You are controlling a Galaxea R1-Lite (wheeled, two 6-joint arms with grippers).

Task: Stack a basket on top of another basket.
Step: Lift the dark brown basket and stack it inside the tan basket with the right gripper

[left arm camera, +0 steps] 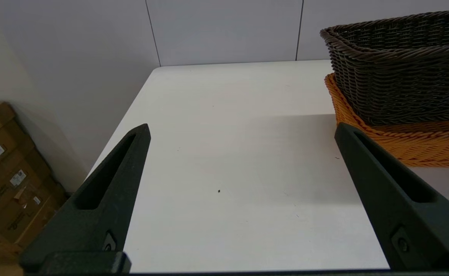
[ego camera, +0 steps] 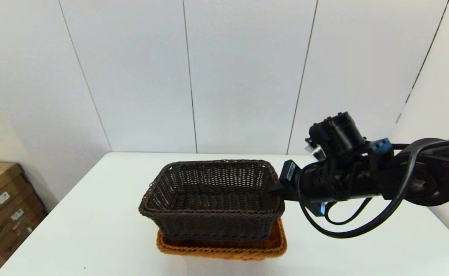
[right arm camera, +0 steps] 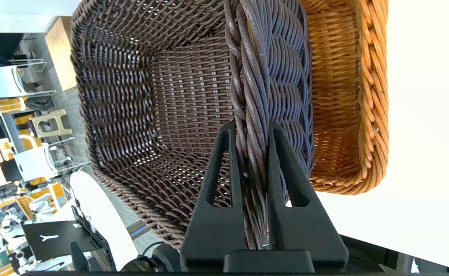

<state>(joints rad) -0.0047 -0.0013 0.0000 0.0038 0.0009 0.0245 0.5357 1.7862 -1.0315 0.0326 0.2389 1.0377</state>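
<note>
Inside the orange basket (ego camera: 224,249) sits the dark basket (ego camera: 213,199), rim pinched by the right end effector (right arm camera: 252,126).

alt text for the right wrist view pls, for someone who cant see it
The right gripper is shut on the braided rim of the dark basket, one finger inside the wall and one outside. The dark basket sits partly inside the orange basket, whose rim shows beyond it on the white table.
</note>
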